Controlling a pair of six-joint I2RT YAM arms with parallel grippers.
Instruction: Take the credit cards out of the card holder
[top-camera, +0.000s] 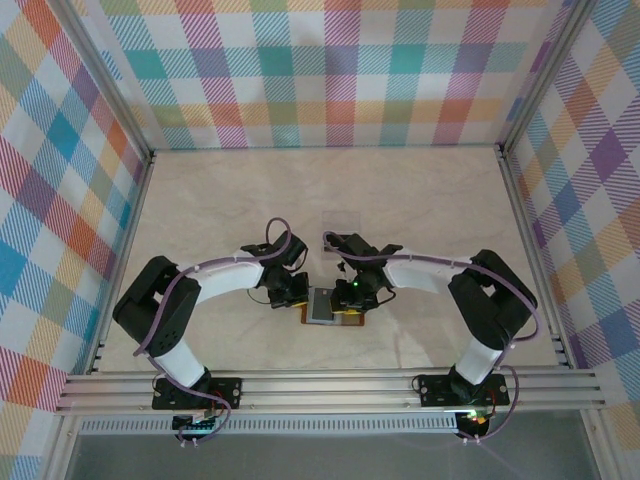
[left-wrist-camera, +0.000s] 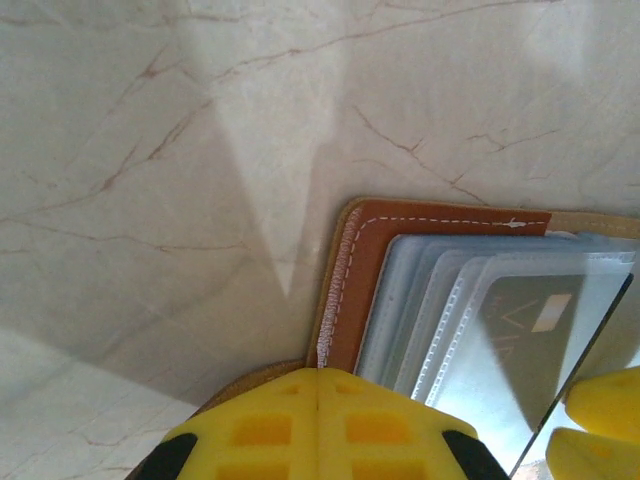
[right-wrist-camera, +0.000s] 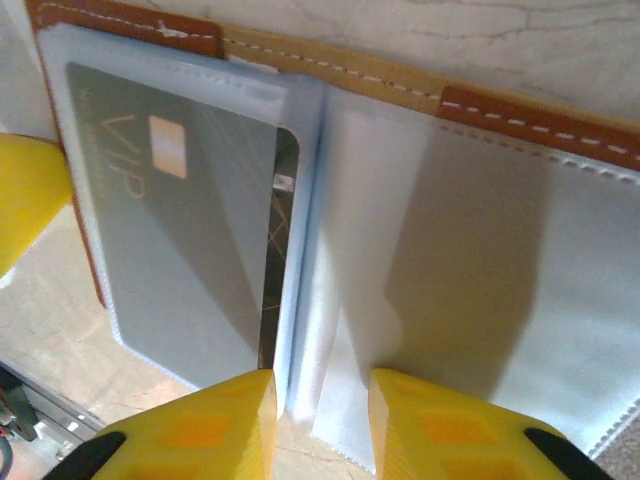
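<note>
The card holder (top-camera: 335, 321) lies open on the desk (left-wrist-camera: 150, 150), at the near middle, right between your two arms. Its brown leather cover is down and its clear plastic sleeves (right-wrist-camera: 480, 270) are fanned on top.

Your left end effector (left-wrist-camera: 318, 400) sits at the holder's left edge with its two yellow pads pressed together and no gap. The stitched leather border runs straight into that seam, so I read it as pinched onto the cover. That is a sensible hold, because it pins the holder so it can't slide when you pull.

Your right end effector (right-wrist-camera: 322, 400) is open by a narrow gap, and the folded edges of the sleeves stand up between its pads. I can't make out anything clamped there. The placement makes sense: it straddles the sleeve spine, just right of the pocket that matters.

In that pocket is a grey credit card (right-wrist-camera: 180, 210) marked VIP, with a chip, tucked inside the left sleeve. A dark strip at its right side may be a second card behind it, but I can't say for sure.

No card lies out on the desk that I can see, so I'd judge you're at the very start. For the next move, bring the right pads left onto the card's own edge, not the slippery sleeve, and draw it out while the left anchors. If you catch plastic along with the card, the whole holder may lift.
</note>
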